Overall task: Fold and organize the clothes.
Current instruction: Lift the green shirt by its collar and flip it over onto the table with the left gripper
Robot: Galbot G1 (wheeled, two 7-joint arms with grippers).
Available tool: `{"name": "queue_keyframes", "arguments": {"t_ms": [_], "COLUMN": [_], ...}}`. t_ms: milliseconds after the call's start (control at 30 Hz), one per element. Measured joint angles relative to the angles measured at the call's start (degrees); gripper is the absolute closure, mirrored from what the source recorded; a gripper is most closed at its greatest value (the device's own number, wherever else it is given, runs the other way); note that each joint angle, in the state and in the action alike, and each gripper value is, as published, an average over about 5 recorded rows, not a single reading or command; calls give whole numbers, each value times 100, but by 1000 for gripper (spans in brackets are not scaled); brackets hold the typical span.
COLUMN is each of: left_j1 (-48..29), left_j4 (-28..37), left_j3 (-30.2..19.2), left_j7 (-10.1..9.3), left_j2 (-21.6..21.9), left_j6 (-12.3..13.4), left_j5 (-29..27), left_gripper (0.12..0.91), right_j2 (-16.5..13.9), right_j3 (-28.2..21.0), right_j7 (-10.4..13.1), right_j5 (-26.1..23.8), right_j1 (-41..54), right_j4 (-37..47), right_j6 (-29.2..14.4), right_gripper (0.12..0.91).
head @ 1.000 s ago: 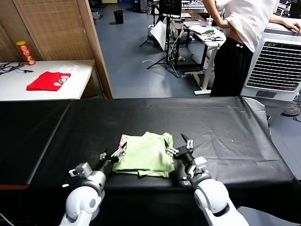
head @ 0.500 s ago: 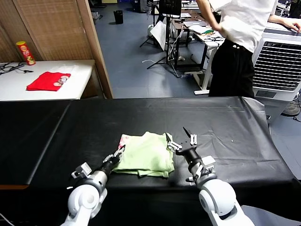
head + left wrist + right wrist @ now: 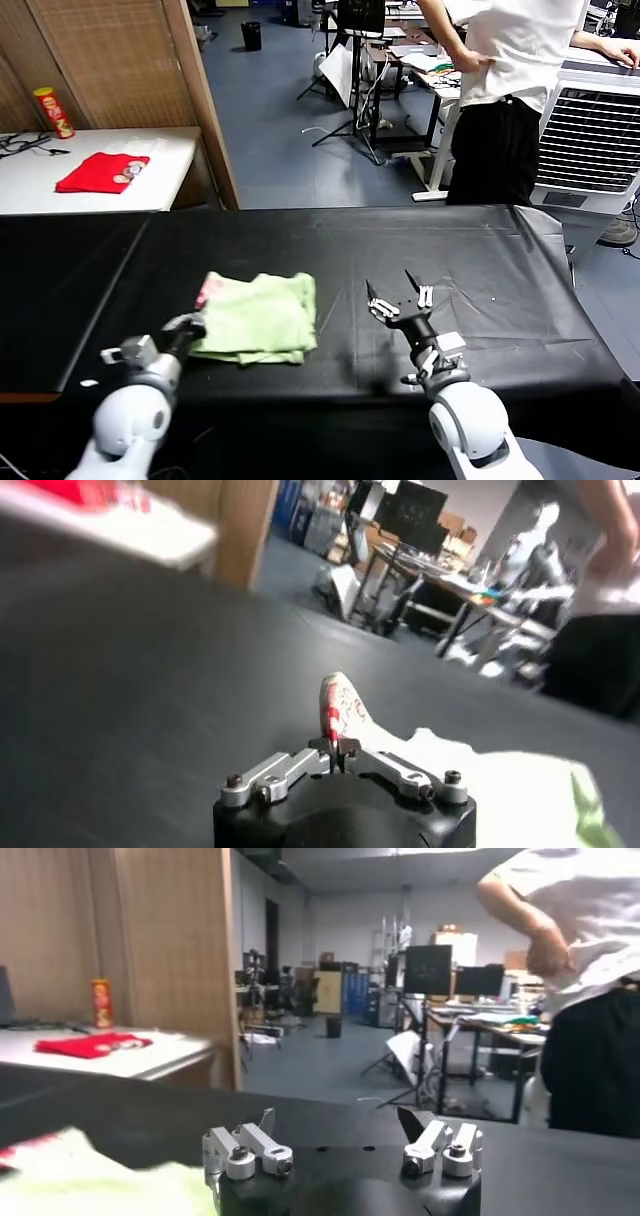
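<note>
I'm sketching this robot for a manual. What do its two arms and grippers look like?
Both arms end in rounded, glossy white shells, each with a black wrist section ahead of it. The left gripper and right gripper have slim silver-grey metal linkage fingers with dark tips, joined by visible black screws to a black housing. Small grey blocks sit on the wrists. No markings are visible.

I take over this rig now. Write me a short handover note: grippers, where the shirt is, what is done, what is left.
Left gripper: shut on the folded shirt at its left edge, where the pink print shows.
Right gripper: open, empty, above the black table, right of the shirt.
Shirt: folded into a compact bundle, left of centre, near the front edge.
Done: folding.
Left: probably place and release it.
</note>
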State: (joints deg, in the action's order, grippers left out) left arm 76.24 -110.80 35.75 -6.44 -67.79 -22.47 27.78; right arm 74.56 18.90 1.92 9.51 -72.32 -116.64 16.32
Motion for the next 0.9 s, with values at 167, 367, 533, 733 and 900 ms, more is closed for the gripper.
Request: {"name": "queue_keyframes", "arguments": {"t_ms": [167,367,533,733,900], "left_j1": [92,67,-66,-324,-602], "left_j4": [-104,-312,-581,-965,-1194], "left_j3": [430,680,479,-139,-838], "left_j7": [71,98,-3,-364,-826], "left_j2": [725,1392,1545,1321,803], "left_j6": [84,35,-171,-579,-900], "left_j5": [-777,-1431,-1353,-525,456], "left_gripper": [879,879,879,879,879], "right_j2": [55,57,56,70,41], "right_j3": [-58,-56,-17,41,111], "right_j7": [-4,-13,-23,-38,-47], "right_j5": [-55,-66,-101,-183,-210], "right_j1": [28,0,-72,-164,-222], "right_j4": [66,83,79,36,36], "right_j6": [-4,-7,-14,-11,0], "right_gripper": [227,227,227,227,227]}}
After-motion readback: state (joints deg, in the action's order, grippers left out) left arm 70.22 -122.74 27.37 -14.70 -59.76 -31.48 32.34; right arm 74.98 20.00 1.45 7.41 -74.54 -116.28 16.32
